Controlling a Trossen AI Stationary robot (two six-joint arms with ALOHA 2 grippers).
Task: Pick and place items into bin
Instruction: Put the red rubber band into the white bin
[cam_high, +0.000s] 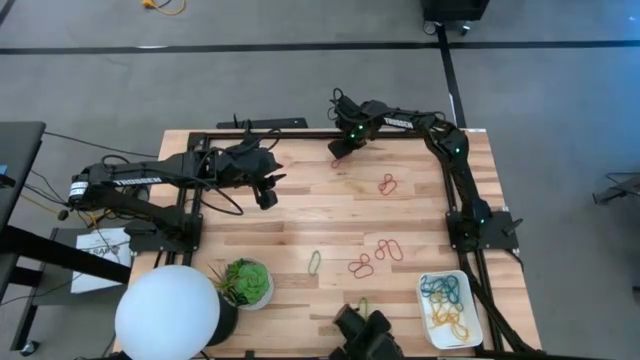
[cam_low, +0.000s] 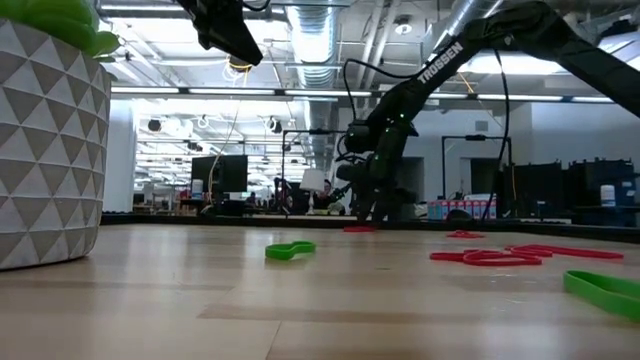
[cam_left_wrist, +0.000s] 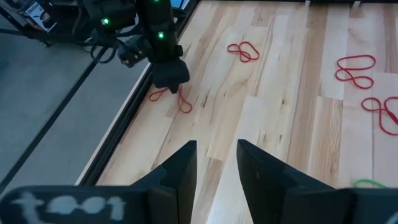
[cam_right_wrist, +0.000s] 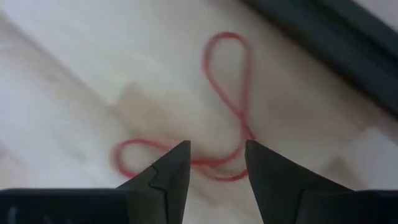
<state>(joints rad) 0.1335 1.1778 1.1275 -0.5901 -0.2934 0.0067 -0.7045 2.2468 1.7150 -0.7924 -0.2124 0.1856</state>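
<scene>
Closest to us, between the right end effector's (cam_right_wrist: 214, 171) two dark fingers, lies a twisted red band (cam_right_wrist: 211, 118) flat on the pale wood, one loop running ahead of the fingertips and the other curling off to one side, with the crossing just in front of the gap. The jaws stand apart with nothing between them, and we judge they are lowered astride the band's narrow waist because that is the easiest place to pinch a thin loop lying flat. From above, this right end effector (cam_high: 342, 148) sits low at the far edge of the worktop (cam_high: 300, 215), tight against the dark frame rail. The left end effector (cam_high: 267, 197) hangs open and empty well off to its side, above bare wood; we take it to be waiting clear of the reach. Behind the right end effector, toward the near edge, more items are scattered: a red band (cam_high: 387, 184) close by, then a cluster of red bands (cam_high: 375, 258) and a green band (cam_high: 314, 262) farther back. The bin (cam_high: 478, 322) sits farthest from it, at the near right corner beside the right arm's base, already holding teal and yellow bands. A potted plant (cam_high: 246, 283) and a white ball lamp (cam_high: 167, 312) stand at the near left.
</scene>
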